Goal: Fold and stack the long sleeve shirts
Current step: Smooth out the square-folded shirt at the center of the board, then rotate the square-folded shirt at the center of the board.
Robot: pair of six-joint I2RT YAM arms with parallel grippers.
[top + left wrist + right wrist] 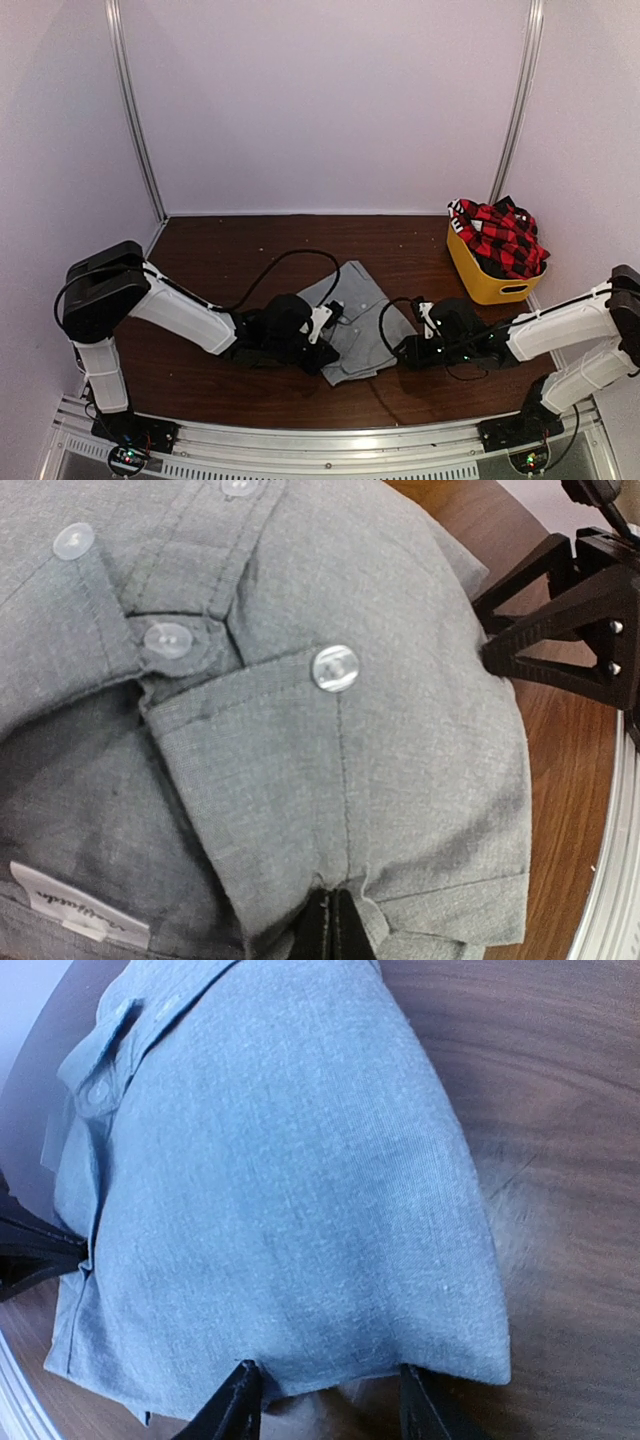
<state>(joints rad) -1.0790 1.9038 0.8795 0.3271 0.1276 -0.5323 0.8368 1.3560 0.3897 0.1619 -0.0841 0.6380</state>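
Observation:
The light-grey button-front shirt [355,318] lies folded on the table's middle. My left gripper [326,338] is at its left edge; in the left wrist view its fingers [337,928] are pressed together on a fold of the grey shirt [330,730] near the buttons. My right gripper [408,350] is at the shirt's right edge. In the right wrist view its two fingers [238,1400] stand apart, with the edge of the grey shirt [280,1190] between them. The red-and-black plaid shirt [500,237] sits bunched in the tub.
The yellow plastic tub [480,282] stands at the back right against the wall. Black cables [275,265] loop over the brown table [220,250] behind the left arm. A metal rail [330,440] runs along the near edge.

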